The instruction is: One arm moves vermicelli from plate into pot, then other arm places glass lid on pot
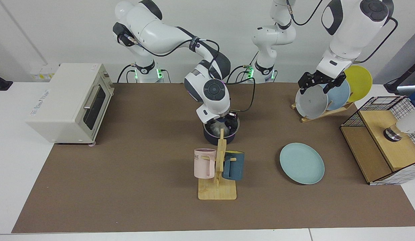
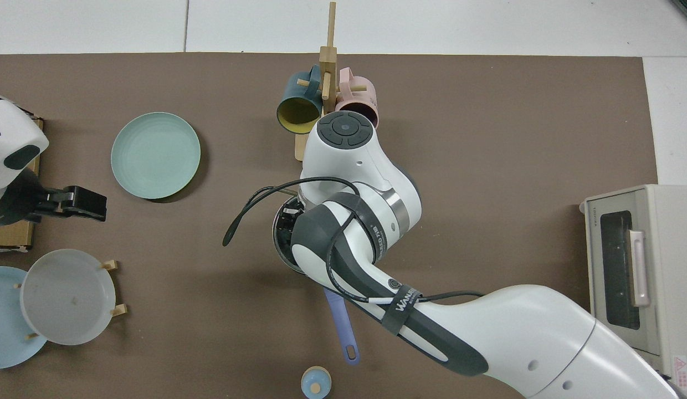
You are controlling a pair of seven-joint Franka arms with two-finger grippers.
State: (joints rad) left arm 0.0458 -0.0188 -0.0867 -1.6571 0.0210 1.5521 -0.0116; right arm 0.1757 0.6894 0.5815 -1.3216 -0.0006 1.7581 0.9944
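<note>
The glass lid is now at the mouth of the pot [image 1: 221, 135], as a whitish dome under the right gripper [image 1: 224, 123], and the plate [image 1: 302, 163] is bare, well apart from the pot on the brown mat [image 1: 127, 187]. So we judge that the first step is at its end: the noodles are in, and the right arm has only to settle the lid and leave the pot. The right gripper is down at the mouth of the pot; its wrist and the mug rack [image 1: 218, 174] cover the fingers, so we cannot tell if they are apart or together, or if strands hang on them.

The left gripper [image 1: 321, 81] waits high near the plate rack [image 1: 323, 112], with its fingers apart and nothing between them.

We do not see clearly the glass lid [image 2: 316, 383]; in the top view a small blue knob stands at the table edge, just beyond the end of the blue-purple pot handle [image 2: 341, 327], and we take it for a thing apart from the lid.

For the next move, we think the right arm must leave the lid, rise straight and clear the pot.
</note>
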